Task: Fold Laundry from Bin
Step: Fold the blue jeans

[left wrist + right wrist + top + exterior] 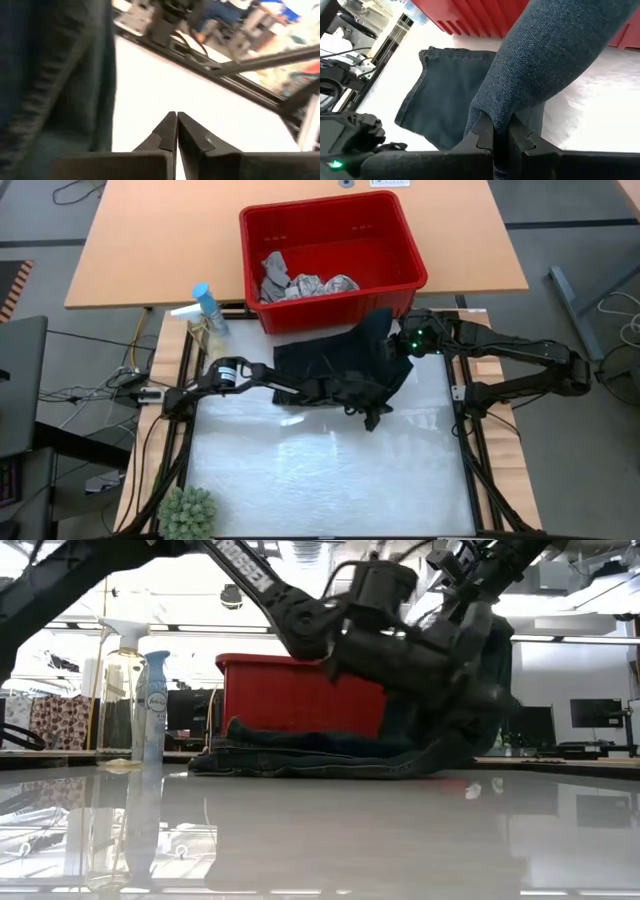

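Dark navy trousers, coarse woven denim with stitched seams, lying rumpled on the glossy white table just in front of the bin, one fold pulled up and pinched tight in the right gripper. Left gripper closed to a point on nothing, low over the table beside the trousers. Red plastic tub, rectangular with sloped ribbed walls, holding a crumpled grey cloth and a leaf-print white cloth.
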`<state>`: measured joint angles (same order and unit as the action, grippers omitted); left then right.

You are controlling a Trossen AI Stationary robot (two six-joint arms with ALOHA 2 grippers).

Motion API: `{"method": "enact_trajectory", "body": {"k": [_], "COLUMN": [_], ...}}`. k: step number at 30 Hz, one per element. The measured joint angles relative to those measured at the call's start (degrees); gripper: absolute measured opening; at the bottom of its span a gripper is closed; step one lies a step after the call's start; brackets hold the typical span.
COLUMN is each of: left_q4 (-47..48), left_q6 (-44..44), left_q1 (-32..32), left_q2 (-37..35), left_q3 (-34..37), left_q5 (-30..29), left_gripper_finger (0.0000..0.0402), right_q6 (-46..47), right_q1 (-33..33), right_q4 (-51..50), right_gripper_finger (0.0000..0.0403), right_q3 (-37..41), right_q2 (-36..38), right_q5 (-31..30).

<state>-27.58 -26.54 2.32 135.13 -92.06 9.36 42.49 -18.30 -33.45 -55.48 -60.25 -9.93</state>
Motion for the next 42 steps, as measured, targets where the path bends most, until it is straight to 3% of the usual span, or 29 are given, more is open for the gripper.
{"method": "enact_trajectory", "body": {"k": [4, 10, 13, 16, 19, 23, 30, 34, 42], "left_q4": [1.67, 4.84, 13.26, 21.46, 22.16, 22.01, 13.84, 10.62, 7.94], "left_q6": [1.42, 7.31, 12.3, 17.43, 16.82, 13.62, 11.05, 11.68, 14.04], "left_q1": [0.39, 0.51, 0.78, 1.96, 3.04, 4.91, 10.49, 11.92, 10.46], "left_q2": [-0.66, -9.06, -12.38, -15.58, -16.66, -15.91, -16.11, -16.63, -16.04], "left_q3": [-0.94, -1.3, -1.17, -0.78, 2.07, 7.58, 15.86, 15.58, 15.65], "left_q5": [5.72, 17.41, 14.56, 1.54, -10.62, -19.02, -16.85, -21.66, -17.5], "left_gripper_finger": [0.0, 0.0, 0.0, 0.0, 0.0, 0.0, 0.0, 0.0, 0.0], "right_q6": [-1.24, -3.33, -4.23, -5.36, -5.73, -6.49, -6.92, -6.96, -6.69], "right_q1": [-0.39, -1.81, -2.21, -2.53, -2.49, -2.47, -2.12, -1.4, -1.47], "right_q4": [-1.61, -3.22, -3.57, -4.07, -4.05, -4.03, -4.05, -4.05, -4.06], "right_gripper_finger": [0.0037, 0.0037, 0.0037, 0.0037, 0.0037, 0.0037, 0.0037, 0.0037, 0.0037], "right_q3": [0.0, 0.0, 0.0, 0.0, 0.0, 0.0, 0.02, 0.04, 0.04], "right_q2": [0.01, 0.41, 0.48, 0.46, 0.46, 0.44, 0.44, 0.44, 0.4], "right_q5": [-0.18, -0.27, -0.32, -0.33, -0.46, -0.47, -0.46, -0.44, -0.48]}}
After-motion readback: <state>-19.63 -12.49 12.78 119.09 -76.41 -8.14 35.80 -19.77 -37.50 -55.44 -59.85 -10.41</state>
